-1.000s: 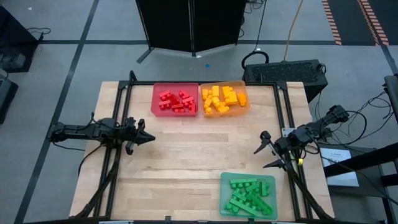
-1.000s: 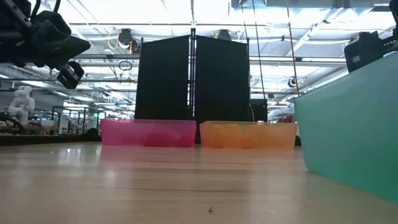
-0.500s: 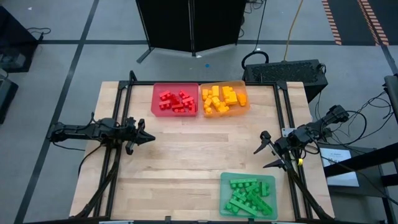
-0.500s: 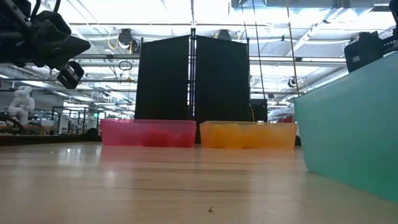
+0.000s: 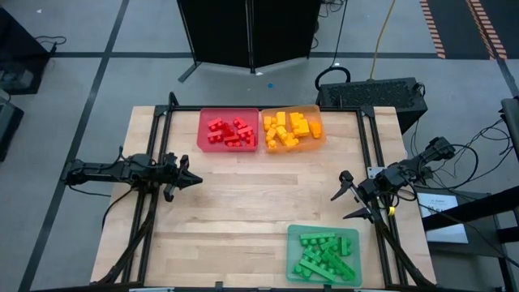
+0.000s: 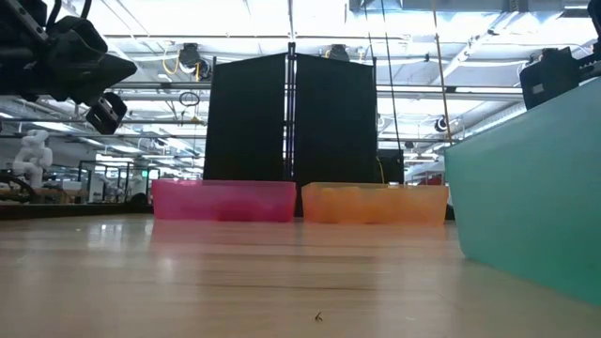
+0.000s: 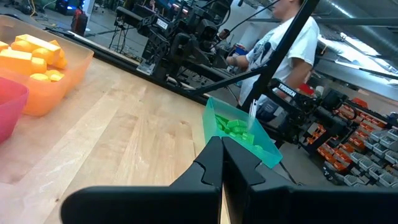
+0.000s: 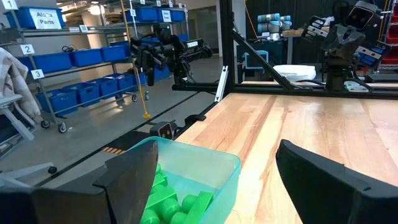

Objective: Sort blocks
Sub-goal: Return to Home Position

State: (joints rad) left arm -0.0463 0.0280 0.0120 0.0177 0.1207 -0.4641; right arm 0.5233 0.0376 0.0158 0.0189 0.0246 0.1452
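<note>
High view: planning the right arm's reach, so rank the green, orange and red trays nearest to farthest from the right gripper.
1. Green tray, close beside the right gripper.
2. Orange tray, at the far edge.
3. Red tray, just left of the orange one.

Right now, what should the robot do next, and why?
Probably shut the open right gripper and rest: the blocks all lie in the red tray, orange tray or green tray, none loose on the table, and the left gripper is shut.

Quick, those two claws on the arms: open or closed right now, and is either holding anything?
Left gripper: shut, holding nothing.
Right gripper: open, empty.
</note>
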